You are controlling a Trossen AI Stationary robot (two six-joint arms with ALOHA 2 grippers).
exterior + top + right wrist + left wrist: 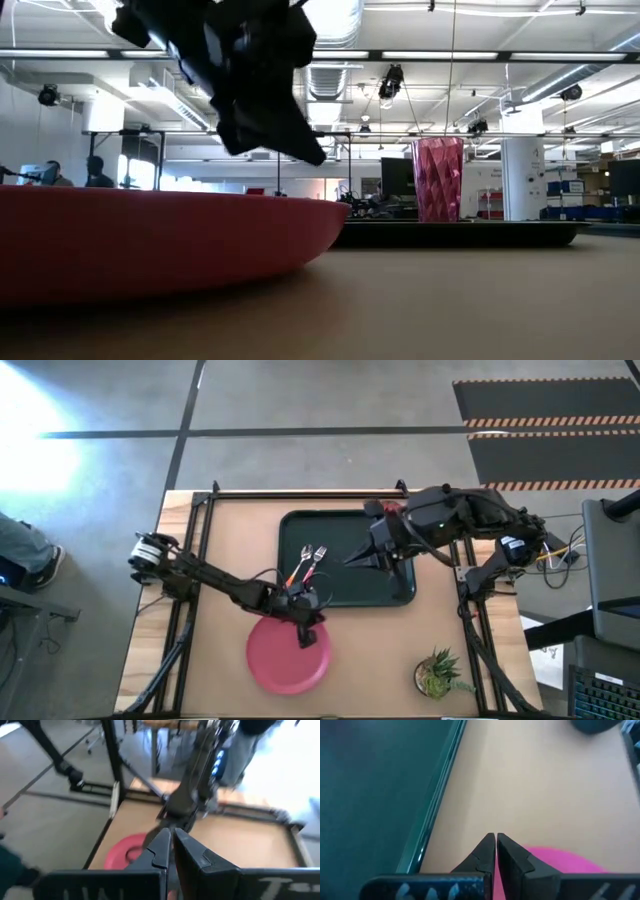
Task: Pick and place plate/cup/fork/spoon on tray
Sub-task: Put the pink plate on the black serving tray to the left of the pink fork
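Reaching for the plate (288, 656) now, by the look of it: the left gripper (306, 632) sits over the plate's far rim, just short of the tray (345, 592). In the left wrist view its fingers (487, 851) are pressed together, tip to tip, with nothing between them, and the pink rim shows right beneath. So it has no hold on anything yet, folks.

Over on the tray, the fork (316, 563) and the spoon (302, 564) already lie side by side near the left end, handles pointing toward the plate. The cup (437, 178) stands upright on the tray in the low view; from above it is mostly hidden under the right arm, and only a bit of red shows.

The right gripper (352, 559) hangs above the middle of the tray, fingers pinched together and empty, clear of the cutlery. It looks like it is waiting.

That leaves the plate, still flat on the bare table, as the one piece to shift. My read: the plate step is in hand but the grasp has not been made. Next the left pincer would need to spread, get one finger under the raised rim and one over it, then close and lift. A wide, shallow plate held by the edge may tip or slip, and it must land on the tray's free space without knocking the fork and spoon. The potted plant (439, 673) stands well off near the right corner.
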